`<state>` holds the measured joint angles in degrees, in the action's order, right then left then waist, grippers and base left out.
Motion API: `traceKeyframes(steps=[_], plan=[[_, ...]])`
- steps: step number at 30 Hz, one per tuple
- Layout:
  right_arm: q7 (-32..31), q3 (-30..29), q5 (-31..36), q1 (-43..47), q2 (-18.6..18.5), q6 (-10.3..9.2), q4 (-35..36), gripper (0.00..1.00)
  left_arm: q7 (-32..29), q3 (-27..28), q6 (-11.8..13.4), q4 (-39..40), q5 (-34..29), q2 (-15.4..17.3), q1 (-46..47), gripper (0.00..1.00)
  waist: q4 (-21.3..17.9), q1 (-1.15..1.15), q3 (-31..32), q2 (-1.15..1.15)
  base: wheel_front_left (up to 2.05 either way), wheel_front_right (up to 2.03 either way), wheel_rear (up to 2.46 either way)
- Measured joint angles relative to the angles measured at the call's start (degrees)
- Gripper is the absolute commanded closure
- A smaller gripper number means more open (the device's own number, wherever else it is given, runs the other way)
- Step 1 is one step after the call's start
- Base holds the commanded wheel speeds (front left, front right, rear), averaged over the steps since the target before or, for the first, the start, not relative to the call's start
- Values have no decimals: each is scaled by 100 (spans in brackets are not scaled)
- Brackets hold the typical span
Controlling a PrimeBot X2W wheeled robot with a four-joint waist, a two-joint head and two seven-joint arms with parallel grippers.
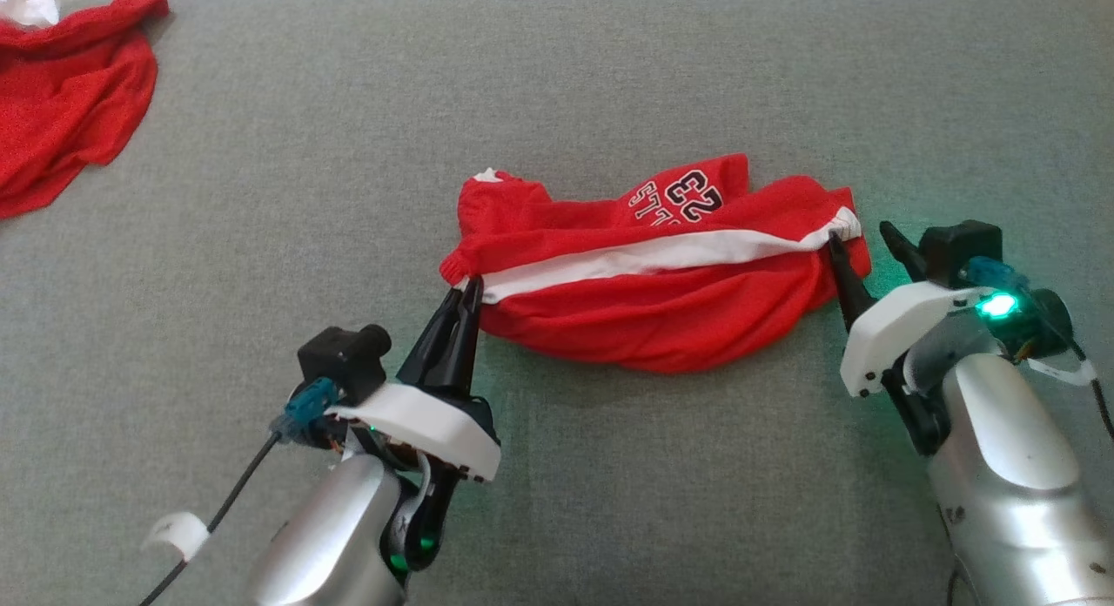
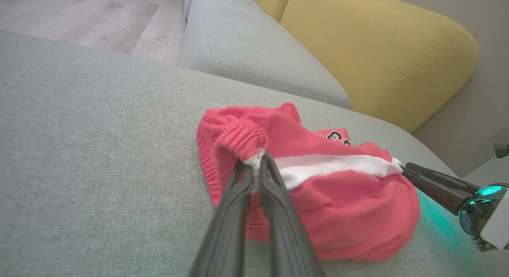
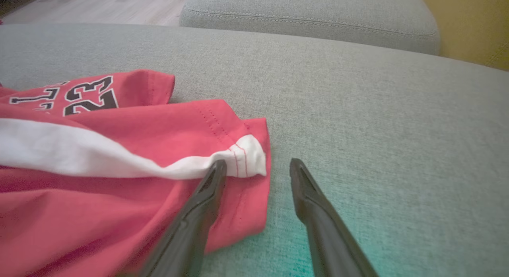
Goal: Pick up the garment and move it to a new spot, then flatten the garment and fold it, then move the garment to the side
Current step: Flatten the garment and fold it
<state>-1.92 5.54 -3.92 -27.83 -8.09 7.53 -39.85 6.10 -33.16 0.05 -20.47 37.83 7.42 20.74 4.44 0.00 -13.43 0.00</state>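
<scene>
Red shorts (image 1: 644,301) with a white side stripe and black-and-white lettering lie bunched on the grey sofa seat (image 1: 609,84). My left gripper (image 1: 467,286) is shut on the shorts' left end, pinching the elastic waistband where the stripe ends, as the left wrist view shows (image 2: 257,159). My right gripper (image 1: 860,234) stands open at the right end, its jaws straddling the hem corner where the white stripe finishes (image 3: 257,165). One finger (image 3: 206,189) rests over the red cloth (image 3: 99,197), the other over bare seat. The shorts (image 2: 338,205) lie between both grippers.
A second red garment (image 1: 70,92) lies crumpled at the far left of the seat, with something white (image 1: 30,5) beside it. A grey cushion (image 2: 254,50) and a yellow cushion (image 2: 377,42) rise beyond the seat. Wooden floor (image 2: 99,18) lies past its edge.
</scene>
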Motion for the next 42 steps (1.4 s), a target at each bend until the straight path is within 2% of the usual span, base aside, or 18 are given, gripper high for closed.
traceKeyframes(steps=[7,12,14,15,19,24,25,26,31,34,35,37,39,42], plan=[[209,313,38,-251,7,0,-425,19,-4,-2,51,44,0,51,0,100,27,0,-46,0,0,0,0],[297,658,40,-522,0,0,-628,23,-5,-4,55,82,1,65,0,100,22,0,-83,0,0,0,0],[342,713,35,-604,1,0,-702,36,-5,-7,56,88,20,66,0,100,21,0,-90,0,0,0,0],[344,732,23,-627,0,0,-731,50,-7,-8,58,88,41,67,0,100,21,0,-93,0,0,0,0],[401,834,-10,-700,0,0,-856,59,-7,-11,98,88,49,70,0,100,21,0,-106,0,0,0,0],[401,898,-122,-782,0,0,-1000,50,-5,-15,98,88,49,75,1,100,17,0,-133,0,0,0,0],[401,897,-146,-826,-1,0,-1034,38,-5,-19,99,88,49,76,1,100,17,0,-139,0,0,0,0],[401,897,-162,-870,-2,0,-1058,33,-5,-21,99,88,49,77,1,100,17,0,-145,0,0,0,0],[394,897,-165,-1073,-4,0,-1207,29,-5,-35,99,88,49,78,2,100,25,0,-161,0,0,0,0],[392,910,-170,-1172,-7,0,-1321,36,-5,-49,99,87,49,78,2,100,40,0,-174,0,0,0,0],[390,922,-193,-1194,-7,0,-1361,46,-5,-54,99,86,49,78,3,100,44,0,-178,0,0,0,0],[389,953,-223,-1239,-7,0,-1448,57,-5,-64,99,82,49,78,3,100,53,0,-184,0,0,0,0],[385,1013,-256,-1298,-7,0,-1511,62,-5,-75,98,80,51,77,4,100,62,0,-189,0,0,0,0],[367,1089,-321,-1390,-5,0,-1617,64,-5,-88,98,70,51,77,4,100,75,0,-197,0,0,0,0]])
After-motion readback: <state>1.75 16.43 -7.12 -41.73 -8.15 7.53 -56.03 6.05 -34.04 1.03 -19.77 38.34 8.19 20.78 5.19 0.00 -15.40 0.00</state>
